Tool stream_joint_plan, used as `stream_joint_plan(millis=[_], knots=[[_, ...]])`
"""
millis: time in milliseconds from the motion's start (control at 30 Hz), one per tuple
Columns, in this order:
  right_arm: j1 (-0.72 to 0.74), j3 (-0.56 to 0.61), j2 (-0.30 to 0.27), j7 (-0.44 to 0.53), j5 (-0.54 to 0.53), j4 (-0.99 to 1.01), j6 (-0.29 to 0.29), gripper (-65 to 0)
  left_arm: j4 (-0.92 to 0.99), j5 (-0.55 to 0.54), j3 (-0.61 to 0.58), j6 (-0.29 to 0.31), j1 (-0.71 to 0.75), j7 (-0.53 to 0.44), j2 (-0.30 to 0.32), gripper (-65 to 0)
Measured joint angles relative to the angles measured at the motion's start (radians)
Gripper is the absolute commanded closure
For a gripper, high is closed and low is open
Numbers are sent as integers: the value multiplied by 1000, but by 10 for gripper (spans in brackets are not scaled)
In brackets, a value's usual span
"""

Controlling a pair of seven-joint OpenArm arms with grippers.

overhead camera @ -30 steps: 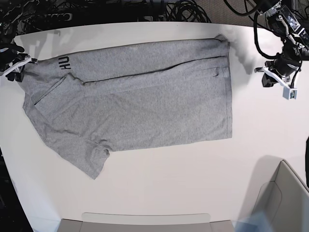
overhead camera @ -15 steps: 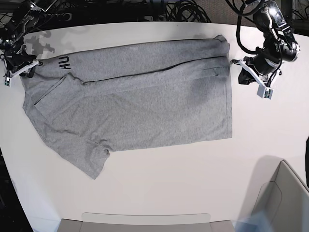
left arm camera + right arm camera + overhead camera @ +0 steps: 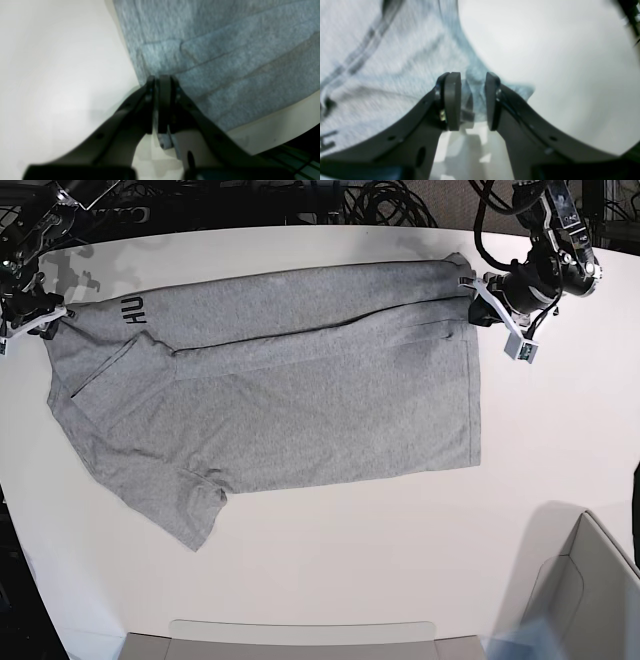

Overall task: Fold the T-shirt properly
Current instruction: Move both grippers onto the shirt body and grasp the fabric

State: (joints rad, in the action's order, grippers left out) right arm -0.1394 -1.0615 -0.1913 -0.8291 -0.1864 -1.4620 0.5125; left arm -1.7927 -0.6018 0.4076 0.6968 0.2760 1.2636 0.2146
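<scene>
The heather-grey T-shirt (image 3: pixel 300 390) lies spread flat on the white table (image 3: pixel 350 550), collar end to the left. A strip of its top edge is folded over, showing dark lettering (image 3: pixel 135 308). My left gripper (image 3: pixel 477 288) is at the shirt's top right hem corner. In the left wrist view its jaws (image 3: pixel 158 78) are shut, with the tips above the edge of the grey cloth (image 3: pixel 225 62). My right gripper (image 3: pixel 22 315) is at the shirt's top left corner. In the right wrist view it (image 3: pixel 472 76) stands open, with a tip of cloth (image 3: pixel 475 100) showing between its fingers.
A grey box (image 3: pixel 590 600) stands at the bottom right corner, and a flat grey tray (image 3: pixel 300 640) lies along the front edge. Black cables (image 3: pixel 380 200) hang behind the table's far edge.
My left arm has moved up and left, from beside the shirt's right hem to its top right corner. The right arm shifted slightly at the left corner. The shirt has not moved.
</scene>
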Motion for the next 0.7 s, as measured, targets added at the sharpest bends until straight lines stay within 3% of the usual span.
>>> stream_joint_plan(millis=[167,400,500,600,700], knots=[[-7,-1,9,-14,5,-38,1,-174,-3,-2,0,0,-19,-7,-7,-28],[56,19,32,-8,-26,-424,-1,-174,-3,-2,-150,0,-124,-8,2,-27],[90,121,24,10,-41,-468,1,-174,-3,4,-252,0,-129,-3,2,-27],[109,251,14,-15,38,-420,4,-174,14,3,-336,1,-132,-9,1,-27],[138,355,10,-6,127,-344,4,-174,92,115,-370,0,-140,-26,-10,-27]])
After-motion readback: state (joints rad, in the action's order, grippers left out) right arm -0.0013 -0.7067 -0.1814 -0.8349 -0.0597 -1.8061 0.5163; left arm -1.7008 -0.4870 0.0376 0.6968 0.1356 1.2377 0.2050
